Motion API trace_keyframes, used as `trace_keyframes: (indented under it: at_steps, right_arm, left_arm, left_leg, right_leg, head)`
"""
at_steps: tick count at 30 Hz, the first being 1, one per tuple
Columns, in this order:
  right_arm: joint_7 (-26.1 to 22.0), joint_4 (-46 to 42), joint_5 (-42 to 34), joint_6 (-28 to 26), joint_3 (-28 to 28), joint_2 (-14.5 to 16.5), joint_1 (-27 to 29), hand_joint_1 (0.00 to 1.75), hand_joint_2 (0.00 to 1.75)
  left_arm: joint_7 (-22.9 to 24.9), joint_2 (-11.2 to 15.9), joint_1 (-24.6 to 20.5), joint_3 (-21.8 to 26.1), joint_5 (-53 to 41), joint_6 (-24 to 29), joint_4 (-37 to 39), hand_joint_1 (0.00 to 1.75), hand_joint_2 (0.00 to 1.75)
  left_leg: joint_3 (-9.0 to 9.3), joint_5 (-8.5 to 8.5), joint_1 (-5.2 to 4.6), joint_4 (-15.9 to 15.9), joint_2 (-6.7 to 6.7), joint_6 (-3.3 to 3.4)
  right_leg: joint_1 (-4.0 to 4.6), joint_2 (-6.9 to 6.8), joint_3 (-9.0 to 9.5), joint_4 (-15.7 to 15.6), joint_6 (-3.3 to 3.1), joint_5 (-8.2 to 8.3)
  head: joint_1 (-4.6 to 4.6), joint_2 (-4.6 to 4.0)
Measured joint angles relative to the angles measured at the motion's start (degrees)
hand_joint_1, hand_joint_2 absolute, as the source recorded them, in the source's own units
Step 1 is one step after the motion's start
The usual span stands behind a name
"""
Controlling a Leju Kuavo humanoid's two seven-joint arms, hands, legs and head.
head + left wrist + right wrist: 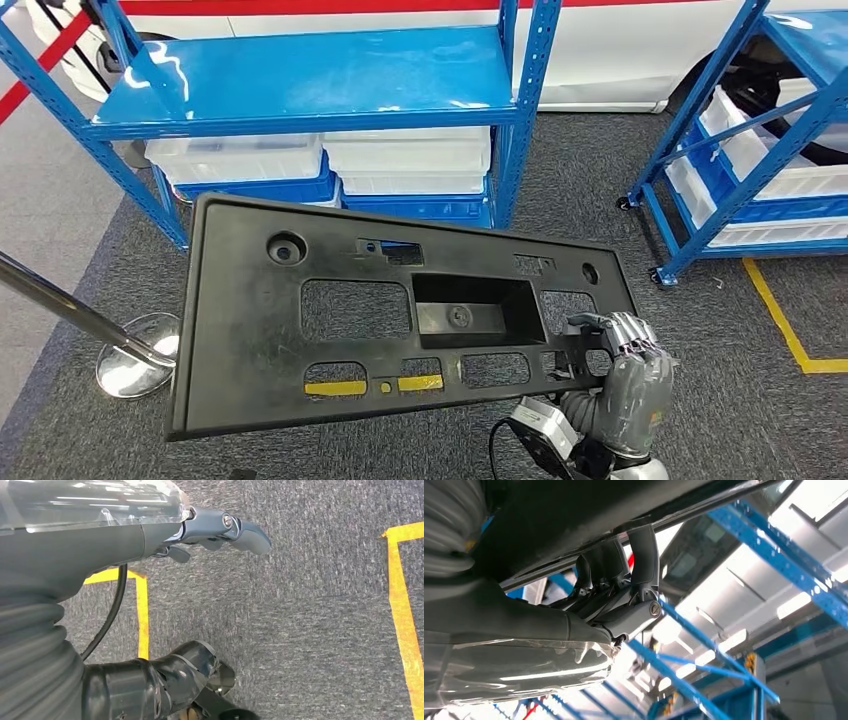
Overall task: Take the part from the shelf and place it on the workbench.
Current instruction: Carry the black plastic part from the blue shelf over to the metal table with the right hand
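Gripping the wide, stiff black part point(400, 315) by one edge, my right hand point(625, 375) risks tipping it; left hand point(220, 535) holds nothing, fingers loosely extended.

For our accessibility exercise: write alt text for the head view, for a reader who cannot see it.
A robot's right hand holds a large flat black plastic part by its lower right edge, above grey carpet. Behind stands a blue shelf with white and blue bins stacked beneath.
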Motion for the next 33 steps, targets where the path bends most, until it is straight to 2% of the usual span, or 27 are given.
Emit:
trace_keyframes:
  at_steps: [2, 3, 4, 5, 7, 9, 10, 12, 13, 14, 15, 17, 18, 19, 22, 24, 25, 27, 28, 29, 30, 31, 33]
  right_arm:
    - [-1.31, -0.94, -0.77, -0.01, -1.37, 0.79, 0.58, 1.75, 1.75]
    - [-1.87, -1.4, -1.12, -0.03, -2.08, 1.16, 0.83, 1.75, 1.75]
    - [-2.34, -1.82, -1.39, -0.05, -2.8, 1.55, 1.11, 1.75, 1.75]
    - [-2.79, -2.18, -1.68, -0.08, -3.51, 1.89, 1.43, 1.75, 1.75]
    - [-3.58, -2.94, -2.14, -0.12, -4.9, 2.55, 2.16, 1.75, 1.75]
    - [-4.35, -3.73, -2.58, -0.16, -6.23, 3.07, 2.7, 1.75, 1.75]
    - [-4.71, -4.05, -2.81, -0.18, -6.82, 3.28, 2.87, 1.75, 1.75]
    - [-5.38, -4.37, -3.34, -0.21, -7.72, 3.63, 3.3, 1.75, 1.75]
    - [-5.64, -4.44, -3.63, -0.21, -8.13, 3.79, 3.6, 1.75, 1.75]
    - [-5.86, -4.53, -3.9, -0.21, -8.53, 3.98, 3.92, 1.75, 1.75]
    - [-6.08, -4.68, -4.15, -0.21, -8.94, 4.16, 4.18, 1.75, 1.75]
    - [-6.52, -5.09, -4.56, -0.22, -9.67, 4.55, 4.49, 1.75, 1.75]
    - [-6.75, -5.29, -4.74, -0.22, -9.99, 4.75, 4.62, 1.75, 1.75]
    - [-6.93, -5.5, -4.96, -0.23, -10.31, 4.97, 4.82, 1.75, 1.75]
    - [-7.46, -6.04, -5.62, -0.3, -11.35, 5.69, 5.46, 1.75, 1.75]
    - [-7.68, -6.42, -5.84, -0.33, -11.92, 6.19, 5.64, 1.75, 1.75]
    - [-7.82, -6.6, -6.02, -0.34, -12.19, 6.45, 5.71, 1.75, 1.75]
    - [-8.24, -6.8, -6.61, -0.36, -12.89, 6.96, 5.91, 1.75, 1.75]
    - [-8.45, -6.84, -6.95, -0.37, -13.3, 7.15, 6.07, 1.75, 1.75]
    - [-8.65, -6.87, -7.27, -0.37, -13.72, 7.32, 6.24, 1.75, 1.75]
    - [-8.86, -6.95, -7.55, -0.37, -14.12, 7.46, 6.42, 1.75, 1.75]
    - [-9.08, -7.1, -7.86, -0.38, -14.47, 7.62, 6.56, 1.75, 1.75]
    - [-9.55, -7.55, -8.39, -0.41, -15.1, 7.96, 6.73, 1.75, 1.75]
  left_arm:
    - [0.0, 0.06, 0.02, 0.07, 0.0, 0.0, 0.0, 0.0, 1.75]
    - [-0.02, 0.1, 0.03, 0.16, 0.0, 0.01, 0.0, 0.0, 1.75]
    - [-0.02, 0.15, 0.01, 0.29, -0.01, 0.02, 0.0, 0.0, 1.75]
    - [-0.03, 0.19, -0.01, 0.43, -0.01, 0.02, 0.0, 0.0, 1.75]
    - [-0.02, 0.13, -0.03, 0.68, -0.02, 0.03, 0.0, 0.0, 1.75]
    - [-0.01, 0.04, 0.02, 0.89, -0.02, 0.1, 0.0, 0.0, 1.75]
    - [0.01, 0.0, 0.04, 0.96, -0.02, 0.14, 0.0, 0.0, 1.75]
    - [0.02, 0.0, 0.05, 1.04, -0.02, 0.19, 0.0, 0.0, 1.75]
    - [0.04, 0.0, 0.06, 1.07, -0.02, 0.19, 0.0, 0.0, 1.75]
    - [0.06, -0.02, 0.07, 1.11, -0.02, 0.2, 0.0, 0.0, 1.75]
    - [0.08, -0.05, 0.06, 1.15, -0.02, 0.2, 0.0, 0.0, 1.75]
    - [0.14, -0.11, 0.04, 1.24, -0.02, 0.22, 0.0, 0.0, 1.75]
    - [0.15, -0.13, 0.03, 1.3, -0.02, 0.25, 0.0, 0.0, 1.75]
    - [0.17, -0.13, 0.0, 1.36, -0.03, 0.28, 0.0, 0.0, 1.75]
    - [0.2, -0.13, -0.02, 1.5, -0.04, 0.35, 0.0, 0.0, 1.75]
    - [0.21, -0.13, -0.03, 1.55, -0.05, 0.35, 0.0, 0.0, 1.75]
    - [0.21, -0.13, -0.02, 1.57, -0.07, 0.35, 0.0, 0.0, 1.75]
    - [0.2, -0.13, 0.04, 1.71, -0.08, 0.35, 0.0, 0.0, 1.75]
    - [0.2, -0.13, 0.11, 1.81, -0.09, 0.35, 0.0, 0.0, 1.75]
    - [0.2, -0.13, 0.17, 1.93, -0.1, 0.35, 0.0, 0.0, 1.75]
    - [0.2, -0.13, 0.2, 2.04, -0.11, 0.35, 0.0, 0.0, 1.75]
    - [0.2, -0.13, 0.21, 2.13, -0.16, 0.35, 0.0, 0.0, 1.75]
    - [0.2, -0.05, 0.2, 2.31, -0.26, 0.35, 0.0, 0.0, 1.75]
  left_leg:
    - [3.8, 3.78, -0.24, -7.85, -1.2, 1.03]
    - [5.23, 4.78, -0.4, -10.94, -1.87, 1.48]
    - [5.95, 5.1, -0.54, -12.67, -2.4, 1.8]
    - [6.11, 4.96, -0.64, -13.22, -2.6, 1.95]
    - [6.26, 5.42, -0.54, -14.06, -2.05, 2.12]
    - [6.55, 6.16, -0.19, -15.17, -1.26, 2.53]
    - [6.6, 6.41, -0.06, -15.49, -0.82, 2.72]
    - [6.35, 6.47, -0.17, -15.42, -0.09, 2.96]
    - [6.22, 6.42, -0.2, -15.25, 0.26, 2.97]
    - [6.12, 6.35, -0.21, -15.07, 0.6, 2.95]
    - [6.05, 6.24, -0.2, -14.86, 0.9, 2.87]
    - [6.01, 5.85, -0.23, -14.29, 1.4, 2.48]
    - [5.96, 5.6, -0.34, -13.92, 1.57, 2.18]
    - [5.91, 5.42, -0.44, -13.63, 1.71, 1.86]
    - [5.89, 5.28, -0.55, -13.51, 2.05, 0.94]
    - [5.34, 3.95, -0.43, -12.11, 1.5, 0.27]
    - [4.34, 2.35, -0.33, -9.81, 1.01, -0.03]
    - [1.18, -1.44, -0.18, -2.57, 0.34, -0.38]
    - [-0.21, -2.52, -0.12, 0.57, 0.24, -0.45]
    - [-0.84, -2.52, -0.12, 2.01, 0.2, -0.42]
    - [-0.44, -1.38, -0.13, 1.23, 0.15, -0.28]
    - [0.99, 0.61, -0.16, -1.72, -0.04, 0.01]
    - [4.64, 4.11, -0.33, -9.6, -1.27, 0.95]
  right_leg:
    - [0.14, 0.58, 0.06, 0.03, 0.11, 0.06]
    - [0.12, 0.86, -0.03, 0.04, 0.3, 0.17]
    - [0.03, 1.08, -0.21, 0.04, 0.57, 0.32]
    - [-0.05, 1.3, -0.39, -0.04, 0.91, 0.52]
    - [-0.15, 1.54, -0.49, -0.24, 1.62, 0.8]
    - [0.01, 0.8, -1.28, 1.48, 2.13, -0.63]
    - [0.01, 0.23, -2.43, 4.01, 2.29, -2.31]
    - [-0.04, -0.34, -5.65, 10.94, 2.62, -5.96]
    - [-0.08, -0.43, -6.8, 13.59, 2.77, -6.84]
    - [-0.12, -0.55, -6.98, 14.3, 2.88, -6.58]
    - [-0.17, -0.74, -6.01, 12.76, 2.94, -5.29]
    - [-0.17, -1.73, -1.89, 5.49, 2.78, -2.0]
    - [-0.04, -2.14, -0.24, 2.38, 2.49, -1.02]
    - [0.1, -2.4, 0.68, 0.55, 2.17, -0.67]
    - [0.3, -1.91, 0.71, -0.16, 1.13, -0.51]
    - [0.05, -1.57, 0.71, -0.56, 0.48, -0.14]
    - [-0.06, -1.42, 0.69, -0.72, 0.21, 0.01]
    - [-0.04, -1.01, 0.48, -0.74, -0.04, 0.14]
    - [0.0, -0.75, 0.41, -0.7, -0.08, 0.17]
    - [0.04, -0.47, 0.37, -0.65, -0.09, 0.18]
    - [0.07, -0.13, 0.38, -0.59, -0.1, 0.18]
    - [0.11, 0.22, 0.43, -0.54, -0.09, 0.19]
    - [0.13, 0.89, 0.48, -0.5, 0.08, 0.26]
  head:
    - [0.02, 0.0]
    - [0.02, 0.01]
    - [0.02, 0.01]
    - [0.01, 0.01]
    - [0.0, 0.01]
    - [0.03, 0.01]
    - [0.04, 0.01]
    - [0.04, 0.0]
    - [0.05, 0.0]
    - [0.04, 0.0]
    - [0.05, -0.01]
    - [0.04, 0.0]
    - [0.03, 0.0]
    - [0.02, 0.01]
    - [0.02, 0.01]
    - [0.02, 0.01]
    - [0.01, 0.01]
    - [0.01, 0.0]
    - [0.01, 0.0]
    - [0.01, 0.01]
    - [0.01, 0.0]
    - [0.01, 0.0]
    - [0.01, 0.0]
